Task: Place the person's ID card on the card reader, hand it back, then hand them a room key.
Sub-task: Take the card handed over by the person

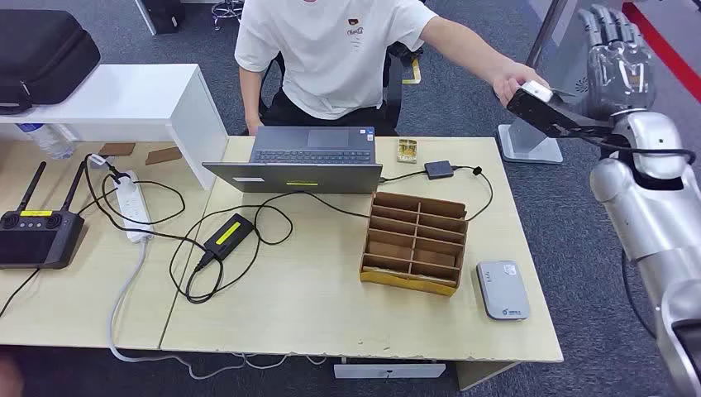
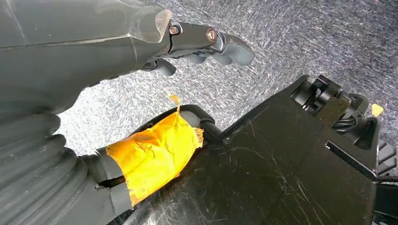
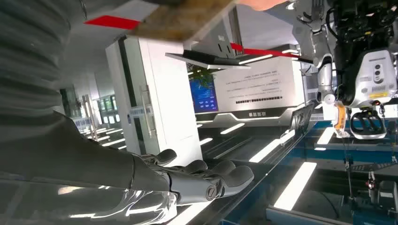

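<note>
Beside right hand [image 1: 610,37]: person's hand [image 1: 514,80]

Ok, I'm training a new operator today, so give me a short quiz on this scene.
1. True or false: the card reader lies on the table, beside the cardboard organizer.
2. Which robot hand is raised near the person's hand? A) left B) right
3. Missing word: the person sits behind the open ____.

Key: 1 true; 2 B, the right hand; 3 laptop.
</note>
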